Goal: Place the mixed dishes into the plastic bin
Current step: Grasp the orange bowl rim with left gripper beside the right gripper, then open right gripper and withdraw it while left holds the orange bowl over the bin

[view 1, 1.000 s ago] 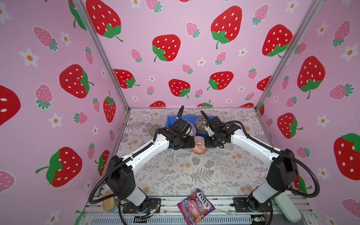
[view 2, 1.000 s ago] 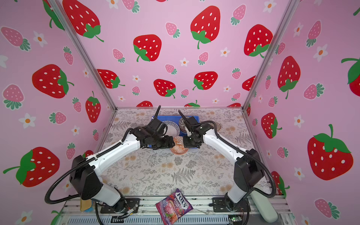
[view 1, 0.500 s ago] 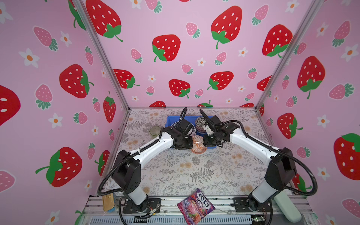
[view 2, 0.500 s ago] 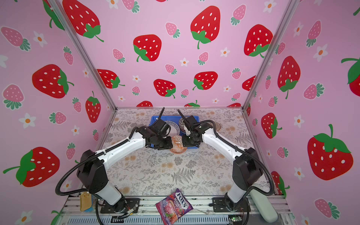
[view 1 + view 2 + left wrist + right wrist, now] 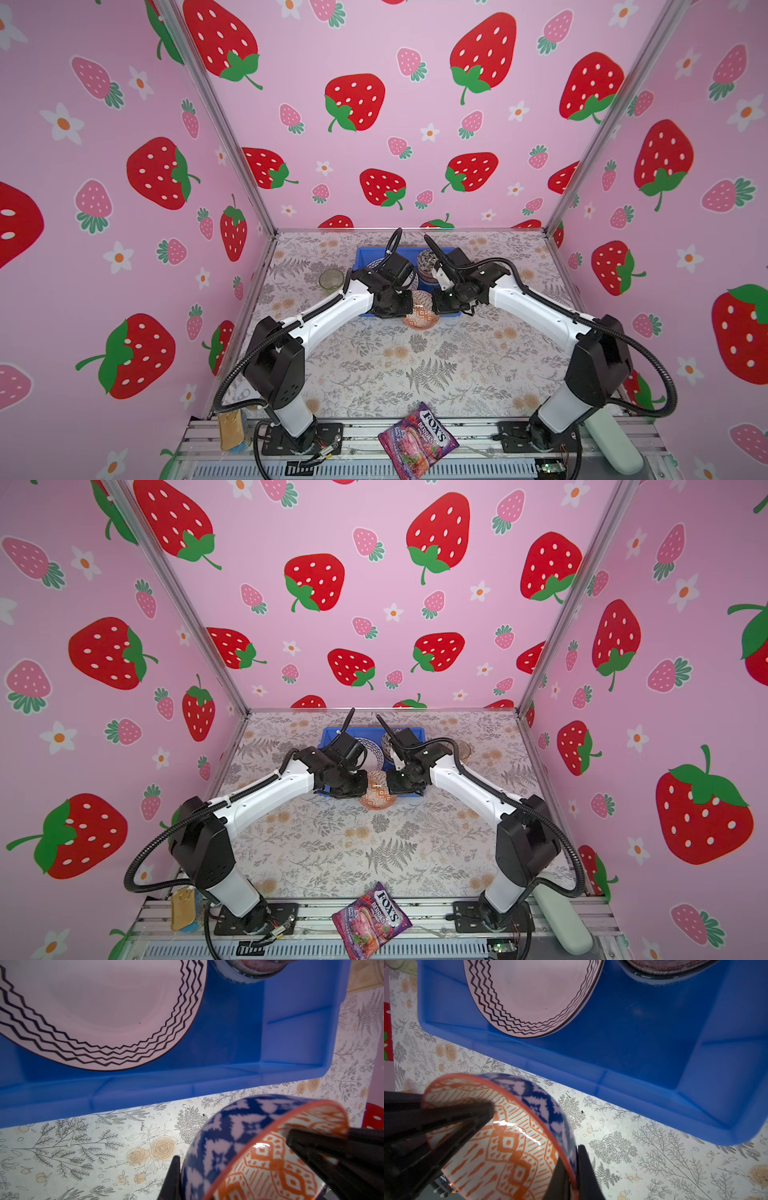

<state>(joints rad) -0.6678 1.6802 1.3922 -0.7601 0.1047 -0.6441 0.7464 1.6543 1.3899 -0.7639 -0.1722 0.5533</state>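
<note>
The orange bowl sits just on the near side of the plastic bin, over the floral table and beside the bin's near wall, not yet inside. It looks like glazed ceramic: stiff, fairly weighty for its size, slick on the surface and liable to chip if knocked against the bin wall or the zigzag plate already lying in the bin. The thin rim is the sensible place to hold it, one finger inside and one outside the wall, and that is where both pincers have it.

The left gripper is closed on the bowl's left rim, and the right gripper is closed on the right rim. In the right wrist view one finger presses on the blue-patterned outside of the wall. The bowl is tilted between them (whether its foot is clear of the table cannot be told).

Both arms reach from the near corners toward the middle, forearms angled inward and wrists bent so the pincers face each other across the bowl.

A black-and-white bowl is in the far right of the bin. A green tumbler stands on the table left of the bin. On a slick rim, two opposed pinches will probably need to move evenly.
</note>
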